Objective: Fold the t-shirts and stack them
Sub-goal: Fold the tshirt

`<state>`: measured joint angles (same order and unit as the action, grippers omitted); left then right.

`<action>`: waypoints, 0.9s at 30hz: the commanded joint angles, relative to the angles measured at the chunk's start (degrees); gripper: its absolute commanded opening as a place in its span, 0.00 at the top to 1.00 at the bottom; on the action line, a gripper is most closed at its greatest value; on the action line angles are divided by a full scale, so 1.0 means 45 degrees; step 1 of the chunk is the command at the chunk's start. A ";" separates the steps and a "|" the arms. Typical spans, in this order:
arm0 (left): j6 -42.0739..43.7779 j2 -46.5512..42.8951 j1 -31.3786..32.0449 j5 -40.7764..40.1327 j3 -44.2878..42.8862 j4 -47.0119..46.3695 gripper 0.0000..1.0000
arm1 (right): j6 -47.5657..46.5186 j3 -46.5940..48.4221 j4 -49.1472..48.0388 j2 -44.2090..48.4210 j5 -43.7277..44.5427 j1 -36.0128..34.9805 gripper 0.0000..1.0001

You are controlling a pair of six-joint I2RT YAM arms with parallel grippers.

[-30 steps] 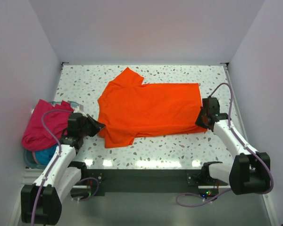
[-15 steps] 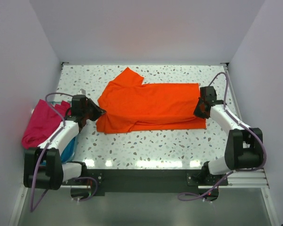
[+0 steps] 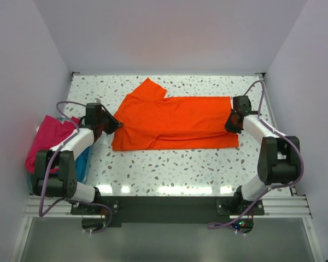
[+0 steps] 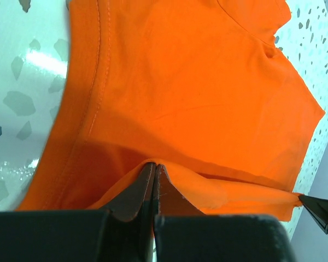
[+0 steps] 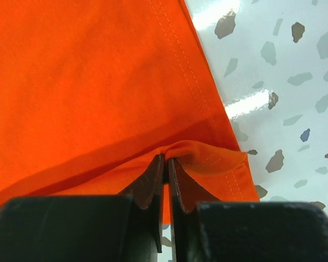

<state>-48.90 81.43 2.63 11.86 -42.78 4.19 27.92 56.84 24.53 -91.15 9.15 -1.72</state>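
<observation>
The orange t-shirt (image 3: 172, 123) lies across the middle of the table, its near long edge folded up over the body. My left gripper (image 3: 116, 125) is shut on the shirt's left edge; in the left wrist view the cloth (image 4: 197, 98) is pinched between the closed fingers at my left gripper (image 4: 153, 166). My right gripper (image 3: 231, 121) is shut on the shirt's right hem; in the right wrist view the hem (image 5: 208, 158) bunches at my right gripper (image 5: 166, 159). A magenta-pink shirt (image 3: 46, 143) lies heaped at the left over teal-blue cloth (image 3: 82, 161).
The speckled white table (image 3: 175, 169) is walled on the left, back and right. The pink and teal heap sits at the table's left edge beside the left arm. A black rail (image 3: 164, 204) runs along the near edge.
Both grippers moved away from the near edge toward the back, carrying the shirt's near edge up over its body. The lower sleeve is now folded in, and the shirt looks narrower.
</observation>
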 commanded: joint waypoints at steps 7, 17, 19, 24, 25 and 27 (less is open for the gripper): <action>0.0321 0.1317 -0.0350 0.0157 -0.1642 -0.1145 0.81 | -0.0072 0.1741 -0.0296 -0.0564 -0.0137 0.0166 0.60; 0.0790 0.0228 -0.0410 -0.1672 -0.1686 0.1078 0.37 | -0.0482 0.1201 -0.0294 0.1562 0.0191 -0.3069 0.49; 0.0556 -0.0767 -0.0254 -0.2300 -0.0733 0.1237 0.40 | -0.0443 0.0886 -0.0859 0.1662 0.0252 -0.4906 0.50; 0.0166 -0.2739 -0.0020 -0.3591 0.1319 0.1823 0.50 | -0.0189 0.0806 -0.2110 0.0650 0.0194 -0.8126 0.51; 0.0126 -0.2976 0.0020 -0.3650 0.1575 0.1824 0.51 | -0.0170 0.0903 -0.2480 0.0376 0.0194 -0.8521 0.51; 0.0009 -0.3580 0.0059 -0.3709 0.2277 0.1785 0.52 | -0.0364 0.1663 -0.2503 -0.0693 0.0581 -0.9689 0.52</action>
<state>-47.53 68.34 2.37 -1.15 -36.34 10.85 26.81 61.12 17.72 -89.21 9.04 -40.53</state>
